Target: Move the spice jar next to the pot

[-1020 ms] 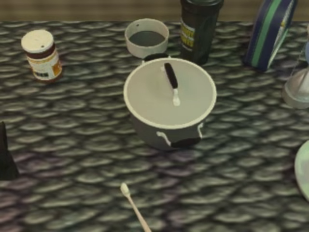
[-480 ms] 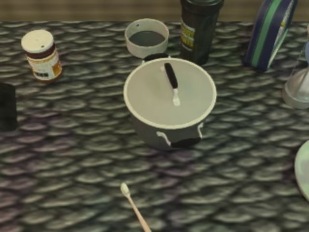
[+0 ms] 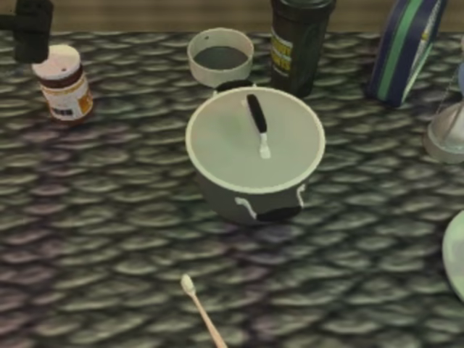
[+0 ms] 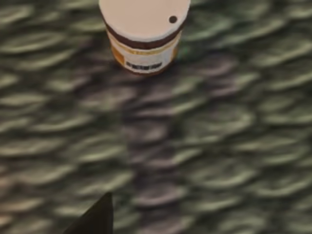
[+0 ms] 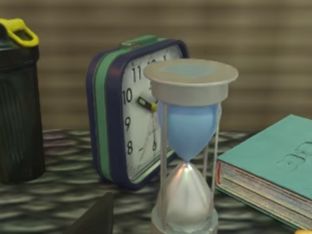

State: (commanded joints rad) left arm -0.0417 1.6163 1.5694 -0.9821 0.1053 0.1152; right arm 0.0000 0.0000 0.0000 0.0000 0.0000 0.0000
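Observation:
The spice jar [image 3: 64,83], small and brown with a cream lid and a white-and-orange label, stands upright at the far left of the table. The grey pot [image 3: 254,152] with its pale lid and black-and-white bar handle sits at the middle, well apart from the jar. My left gripper [image 3: 32,30] hovers over the far-left corner, overlapping the jar's far rim from above. In the left wrist view the spice jar [image 4: 145,34] lies ahead, one dark finger [image 4: 95,219] shows, and nothing is between the jaws. My right gripper [image 5: 139,219] is parked off the top view, near the hourglass.
A white-rimmed cup [image 3: 220,56] and a tall dark canister [image 3: 299,43] stand just behind the pot. A blue-green clock [image 3: 406,47], an hourglass [image 3: 446,130] and a plate edge [image 3: 457,254] line the right side. A wooden stick [image 3: 199,308] lies at the front. A teal book [image 5: 273,161] sits beside the hourglass.
My left gripper has travelled from the table's left edge toward the far-left corner and now hangs over the spice jar. The jar and pot have not moved.

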